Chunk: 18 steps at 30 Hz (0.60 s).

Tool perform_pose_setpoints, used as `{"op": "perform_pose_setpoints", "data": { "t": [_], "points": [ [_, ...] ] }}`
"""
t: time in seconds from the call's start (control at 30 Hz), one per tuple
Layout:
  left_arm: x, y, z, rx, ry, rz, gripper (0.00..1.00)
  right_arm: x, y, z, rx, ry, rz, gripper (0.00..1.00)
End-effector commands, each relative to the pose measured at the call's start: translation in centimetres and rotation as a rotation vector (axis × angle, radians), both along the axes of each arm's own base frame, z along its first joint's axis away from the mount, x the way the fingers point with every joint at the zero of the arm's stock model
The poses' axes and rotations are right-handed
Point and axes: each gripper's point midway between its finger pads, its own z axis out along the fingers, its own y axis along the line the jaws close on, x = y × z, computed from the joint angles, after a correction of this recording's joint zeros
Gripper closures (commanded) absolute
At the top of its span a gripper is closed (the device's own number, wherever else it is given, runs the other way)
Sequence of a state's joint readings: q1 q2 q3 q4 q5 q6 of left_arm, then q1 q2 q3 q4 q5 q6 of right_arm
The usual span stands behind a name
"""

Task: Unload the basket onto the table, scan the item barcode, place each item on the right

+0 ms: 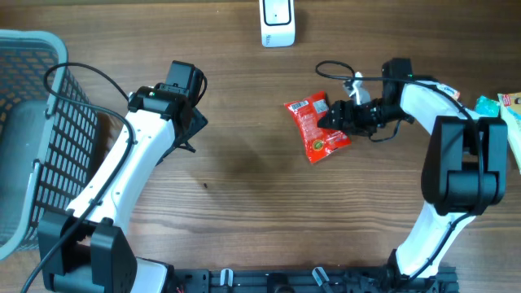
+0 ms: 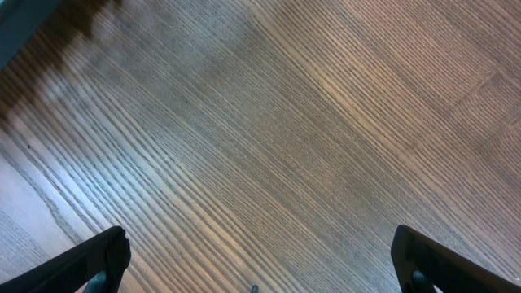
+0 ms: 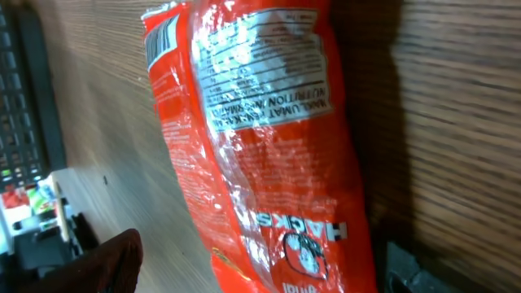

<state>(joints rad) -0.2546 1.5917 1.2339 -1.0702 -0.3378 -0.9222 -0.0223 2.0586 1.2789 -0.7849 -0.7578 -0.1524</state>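
The left gripper [image 2: 256, 248] hangs wide open over bare table [image 2: 269, 122], holding nothing; a white device [image 1: 277, 23], probably the scanner, stands at the far edge; the red snack packet [image 1: 316, 129] lies flat, right of centre; the right gripper [image 1: 336, 118] straddles its right edge, 2 jaws apart, not yet pinching; the glossy film could slip or crumple in a shallow pinch, hiding the barcode [image 3: 160, 39].

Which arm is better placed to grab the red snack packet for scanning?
Right. The right gripper sits at the red snack packet, jaws open around it; the left gripper hangs over tabletop, far away.
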Motion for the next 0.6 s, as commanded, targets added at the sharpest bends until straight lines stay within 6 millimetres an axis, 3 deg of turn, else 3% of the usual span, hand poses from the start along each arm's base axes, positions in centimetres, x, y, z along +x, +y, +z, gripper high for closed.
{"op": "perform_pose_setpoints", "data": {
  "t": [0.0, 0.07, 0.1, 0.13, 0.2, 0.33, 0.47, 0.5, 0.53, 0.57],
  "points": [
    [1.4, -0.2, -0.2, -0.017, -0.057, 0.012, 0.00, -3.6, 0.0, -6.2, -0.194, 0.138, 0.067, 0.06],
    [3.0, -0.6, 0.2, -0.037, -0.123, 0.011, 0.00, -3.8, 0.4, -6.2, -0.195, 0.141, 0.078, 0.05],
    [3.1, -1.8, 0.0, -0.104, -0.118, -0.003, 0.00, -3.8, 0.4, -6.2, -0.196, 0.147, 0.071, 0.05],
    [2.5, -3.6, -0.5, -0.210, -0.083, -0.021, 0.00, -3.7, 0.4, -6.3, -0.200, 0.153, 0.057, 0.04],
    [3.3, -7.3, -1.1, -0.383, -0.095, -0.110, 0.00, -3.7, 0.4, -6.3, -0.200, 0.155, 0.056, 0.04],
    [3.3, -13.0, -5.2, -0.577, -0.052, -0.277, 0.00, -3.8, 0.4, -6.2, -0.201, 0.168, 0.040, 0.04],
    [3.4, -16.0, -9.4, -0.681, 0.009, -0.341, 0.00, -3.7, 0.8, -6.0, -0.169, 0.170, 0.038, 0.04],
    [3.7, -17.2, -10.1, -0.743, 0.010, -0.366, 0.01, -3.7, 1.3, -5.6, -0.136, 0.170, 0.037, 0.04],
    [4.2, -19.6, -10.0, -0.870, -0.010, -0.447, 0.02, -3.5, 1.8, -5.3, -0.097, 0.164, 0.037, 0.05],
    [4.4, -21.0, -10.0, -0.937, -0.024, -0.486, 0.07, -3.4, 2.0, -5.1, -0.085, 0.159, 0.034, 0.08]
  ]
}}
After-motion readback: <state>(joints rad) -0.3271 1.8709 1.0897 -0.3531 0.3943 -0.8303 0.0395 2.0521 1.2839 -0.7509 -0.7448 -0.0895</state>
